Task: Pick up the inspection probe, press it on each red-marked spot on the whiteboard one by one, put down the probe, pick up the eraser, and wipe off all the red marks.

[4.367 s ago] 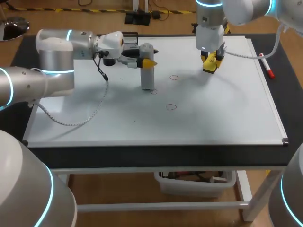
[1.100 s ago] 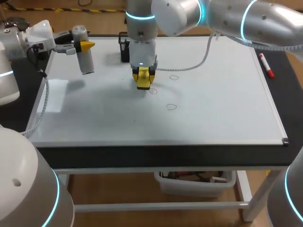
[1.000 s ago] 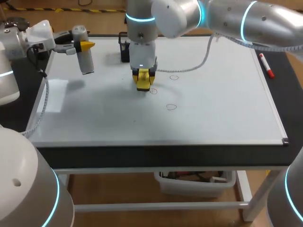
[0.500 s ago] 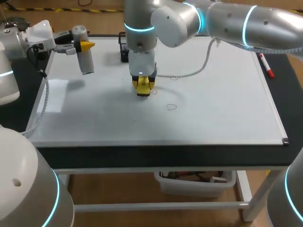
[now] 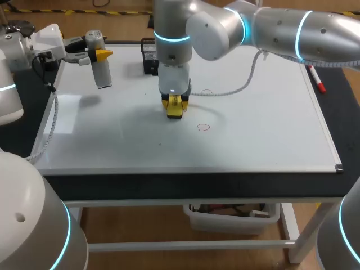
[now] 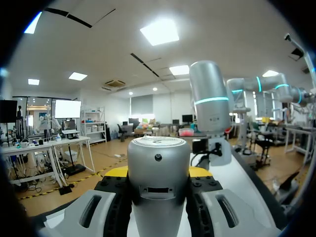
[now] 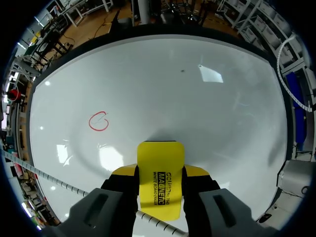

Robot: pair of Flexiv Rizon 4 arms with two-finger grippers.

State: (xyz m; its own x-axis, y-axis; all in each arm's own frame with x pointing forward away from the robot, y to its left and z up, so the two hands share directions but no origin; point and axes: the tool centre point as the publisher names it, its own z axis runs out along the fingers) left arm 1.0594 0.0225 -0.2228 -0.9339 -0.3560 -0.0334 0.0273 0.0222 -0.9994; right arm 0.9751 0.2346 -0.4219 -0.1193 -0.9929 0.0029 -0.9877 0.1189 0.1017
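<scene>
Right fingers: clamp the flat yellow eraser face-down on the white whiteboard, to wipe.
Left fingers: grip the grey cylindrical probe, held aside, clear.

Eraser on the whiteboard, near its middle — 1 mark just right, nearer me; probe by the far-left corner

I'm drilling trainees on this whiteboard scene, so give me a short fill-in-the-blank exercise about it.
1. The right gripper is shut on the yellow ____.
2. The left gripper holds the grey ____ above the whiteboard.
3. The circle ahead of the right gripper is drawn in ____.
Missing words: eraser; probe; red.
</scene>
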